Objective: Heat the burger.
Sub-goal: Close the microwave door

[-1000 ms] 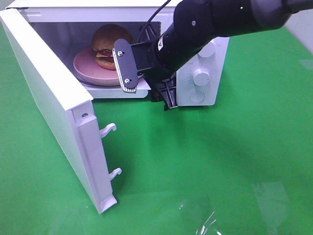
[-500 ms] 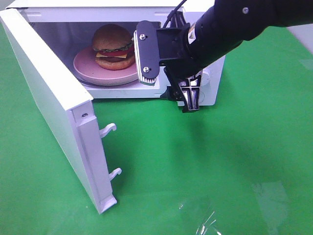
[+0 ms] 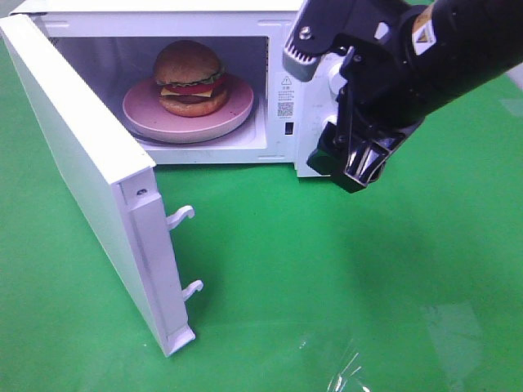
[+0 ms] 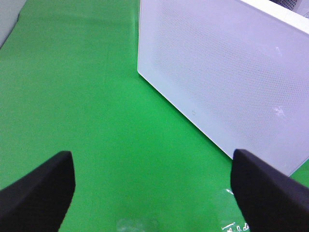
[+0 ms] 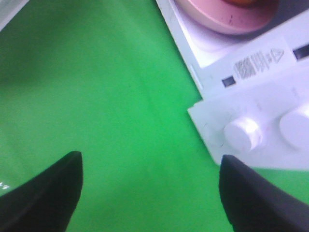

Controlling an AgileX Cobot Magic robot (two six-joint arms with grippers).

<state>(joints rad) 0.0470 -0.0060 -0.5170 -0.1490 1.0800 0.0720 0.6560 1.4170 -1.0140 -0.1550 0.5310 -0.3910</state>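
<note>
Withdrawing from the microwave (image 3: 282, 90) mouth, the right hand (image 3: 331, 110) now hangs wide open and empty before the control knobs (image 5: 244, 133). The burger (image 3: 189, 77) sits on the pink plate (image 3: 143, 114) inside. The door (image 3: 73, 147) stands open, so closing it likely follows. The left hand (image 4: 152, 193) is likewise open and empty.

We saw a green cloth (image 3: 425, 269) spread flat under the right claw (image 3: 327, 118) and on every side of it, covering the whole work surface. The light was bright and even, and a soft shadow (image 3: 359, 245) darkened the cloth just below the claw, on the near side. Well apart from the claw, at the near edge, a wrinkled clear film (image 3: 351, 369) caught white glints. Up and to the right of the claw, a pale strip (image 3: 513, 49) showed past the cloth's edge; we could not tell wall from floor there.
</note>
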